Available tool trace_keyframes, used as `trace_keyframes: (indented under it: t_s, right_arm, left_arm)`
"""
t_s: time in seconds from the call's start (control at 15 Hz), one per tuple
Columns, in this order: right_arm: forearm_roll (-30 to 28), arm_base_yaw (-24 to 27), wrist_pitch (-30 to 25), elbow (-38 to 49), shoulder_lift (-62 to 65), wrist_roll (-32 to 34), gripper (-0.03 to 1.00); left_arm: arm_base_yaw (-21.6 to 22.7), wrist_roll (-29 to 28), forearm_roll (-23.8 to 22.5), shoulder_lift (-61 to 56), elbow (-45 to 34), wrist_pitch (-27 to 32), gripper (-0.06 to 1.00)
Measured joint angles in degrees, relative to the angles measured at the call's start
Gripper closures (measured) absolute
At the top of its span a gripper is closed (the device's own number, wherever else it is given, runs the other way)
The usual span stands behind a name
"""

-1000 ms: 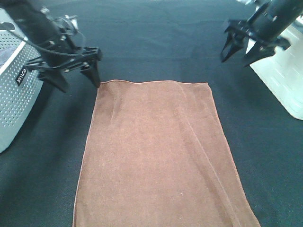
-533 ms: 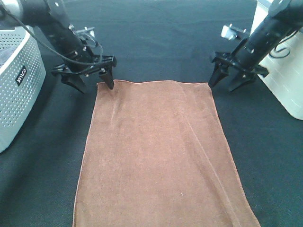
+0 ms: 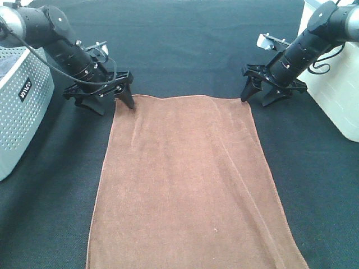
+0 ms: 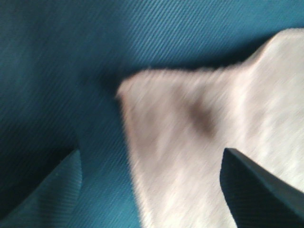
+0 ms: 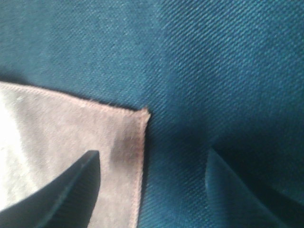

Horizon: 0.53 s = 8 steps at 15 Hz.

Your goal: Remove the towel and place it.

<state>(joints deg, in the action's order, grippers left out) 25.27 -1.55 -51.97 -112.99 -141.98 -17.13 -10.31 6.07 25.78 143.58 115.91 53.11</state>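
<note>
The brown towel (image 3: 185,179) lies flat on the dark table covering, running from mid-table to the near edge. My left gripper (image 3: 116,106) stands open, low over the towel's far left corner, one fingertip on the cloth and the other just off it. The left wrist view, blurred, shows that corner of the towel (image 4: 190,142) between the spread fingers of the gripper (image 4: 152,190). At the far right corner my right gripper (image 3: 256,100) is open too, straddling the edge. In the right wrist view the towel (image 5: 71,128) ends in its hemmed corner between the gripper (image 5: 147,190) fingers. Nothing is gripped.
A grey perforated basket (image 3: 22,112) stands at the left edge, close behind the left arm. A white container (image 3: 336,95) sits at the right edge beside the right arm. The dark table covering (image 3: 185,50) stretches beyond the towel's far edge.
Both arms have come down and inward to the towel's far corners. Their jaws have stayed open, and the towel has not shifted.
</note>
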Motion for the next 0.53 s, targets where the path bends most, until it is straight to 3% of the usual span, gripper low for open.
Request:
trace_keyframes:
  t_s: [0.2,0.53]
  right_arm:
    - [0.0,-0.6,0.9,0.0,0.0,-0.2,0.35]
    - [-2.2,-1.9,1.3,-0.1,0.0,0.1,0.35]
  left_arm:
    - [0.0,2.0,3.8,0.7,0.3,-1.3,0.18]
    - [0.0,2.6,4.2,1.0,0.6,-0.9,0.18]
